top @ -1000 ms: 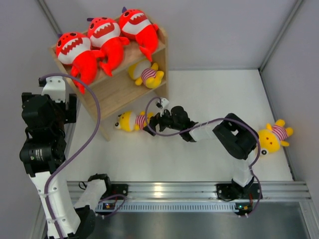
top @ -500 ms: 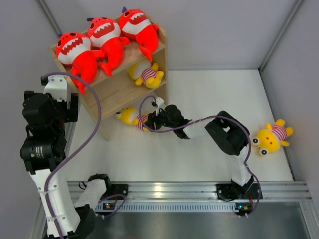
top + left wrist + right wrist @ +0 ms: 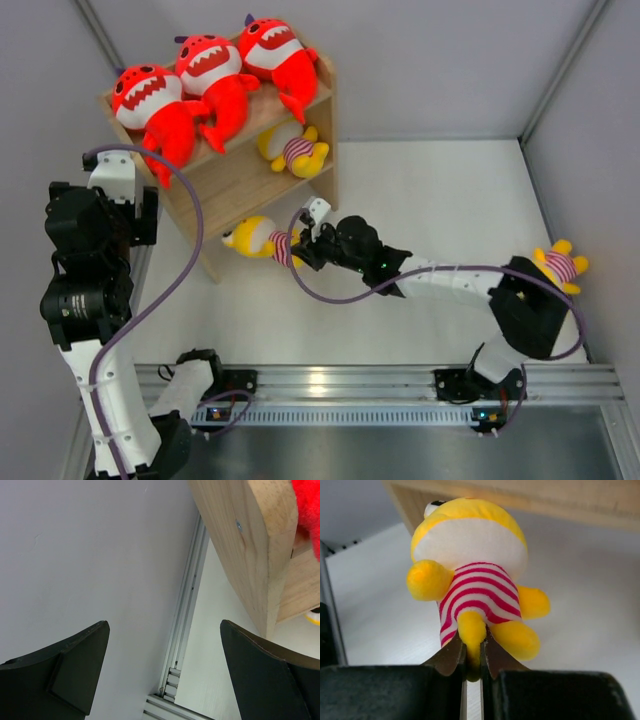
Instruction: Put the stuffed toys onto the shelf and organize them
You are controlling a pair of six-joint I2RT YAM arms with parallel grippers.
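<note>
Three red sharks [image 3: 205, 75] lie on the top tier of the light-wood shelf [image 3: 240, 185]. One yellow striped doll [image 3: 292, 148] rests on its lower tier. A second doll [image 3: 258, 239] [image 3: 470, 555] is held up in the air just in front of the shelf, and my right gripper [image 3: 300, 248] [image 3: 474, 640] is shut on one of its legs. A third doll [image 3: 558, 263] lies at the far right, partly hidden by my right arm's elbow. My left gripper [image 3: 162, 630] stands open and empty beside the shelf's left side panel [image 3: 250, 545], facing the wall.
Grey walls enclose the white table [image 3: 430, 190] on three sides. An aluminium rail [image 3: 380, 385] runs along the near edge by the arm bases. A purple cable [image 3: 190, 240] loops from the left arm past the shelf's front corner.
My right gripper has shut on the doll's leg. The right arm has stretched out, its elbow swinging right over the far-right doll. The left arm is almost still.
</note>
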